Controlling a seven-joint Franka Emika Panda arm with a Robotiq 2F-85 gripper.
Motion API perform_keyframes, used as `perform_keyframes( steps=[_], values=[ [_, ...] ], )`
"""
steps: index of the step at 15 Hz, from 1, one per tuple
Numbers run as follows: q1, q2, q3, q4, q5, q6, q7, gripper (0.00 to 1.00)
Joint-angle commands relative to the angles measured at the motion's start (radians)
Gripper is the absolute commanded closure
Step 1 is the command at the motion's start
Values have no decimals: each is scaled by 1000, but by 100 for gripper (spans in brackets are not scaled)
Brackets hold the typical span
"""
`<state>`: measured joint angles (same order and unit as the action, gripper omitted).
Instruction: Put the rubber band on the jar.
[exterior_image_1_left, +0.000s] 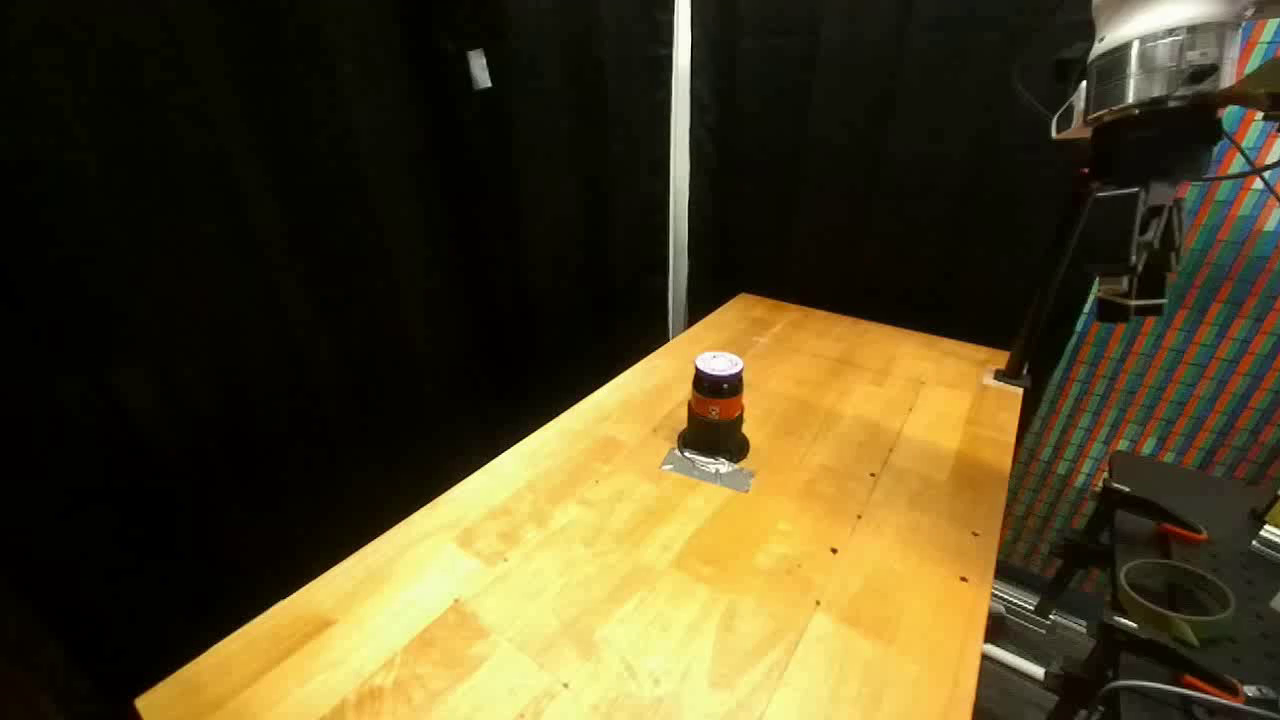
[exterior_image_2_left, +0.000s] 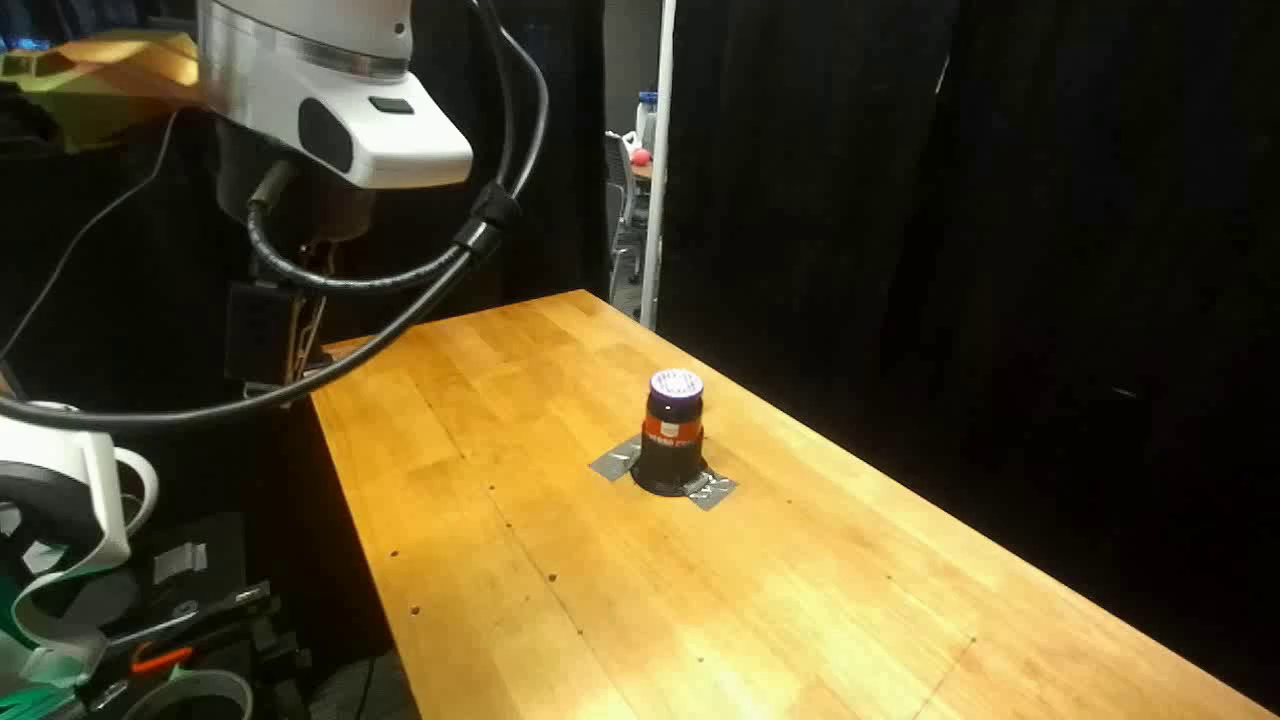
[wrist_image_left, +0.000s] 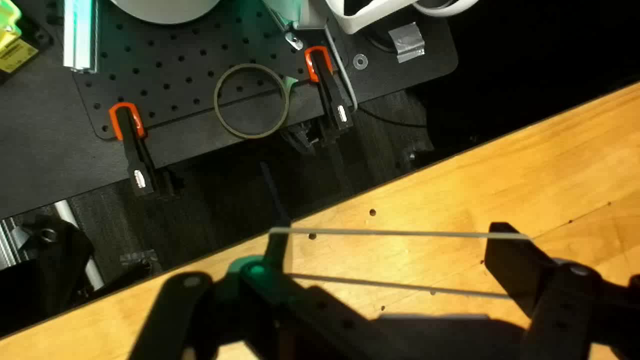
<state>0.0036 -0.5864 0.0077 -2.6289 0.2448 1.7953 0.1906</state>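
Observation:
The jar (exterior_image_1_left: 718, 405) is small and dark, with an orange-red label and a pale patterned top. It stands upright on the wooden table in a black base; it also shows in an exterior view (exterior_image_2_left: 674, 430). The rubber band (wrist_image_left: 387, 233) is pale and thin. It is stretched around both fingers of my gripper (wrist_image_left: 392, 255), in two strands across the gap. My gripper is open, with nothing else between the fingers. In an exterior view my gripper (exterior_image_1_left: 1132, 295) hangs higher than the jar, off to the side near the table's edge. The jar is out of the wrist view.
Grey tape (exterior_image_1_left: 708, 472) fixes the black base (exterior_image_2_left: 670, 468) to the wooden table (exterior_image_1_left: 600, 600). Beside the table is a black bench with orange-tipped clamps (wrist_image_left: 125, 120) and a tape roll (wrist_image_left: 251, 135). A cable (exterior_image_2_left: 430, 300) loops from the arm. Black curtains hang behind.

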Motion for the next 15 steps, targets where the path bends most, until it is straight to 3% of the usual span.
perform_keyframes(
  steps=[1, 7, 11, 15],
  values=[
    [-10, 0, 9, 4, 4, -4, -4, 0],
    [-10, 0, 9, 4, 4, -4, -4, 0],
    [7, 243, 137, 225, -86, -5, 140, 0],
    [13, 447, 200, 444, -208, -23, 255, 0]
  ],
)
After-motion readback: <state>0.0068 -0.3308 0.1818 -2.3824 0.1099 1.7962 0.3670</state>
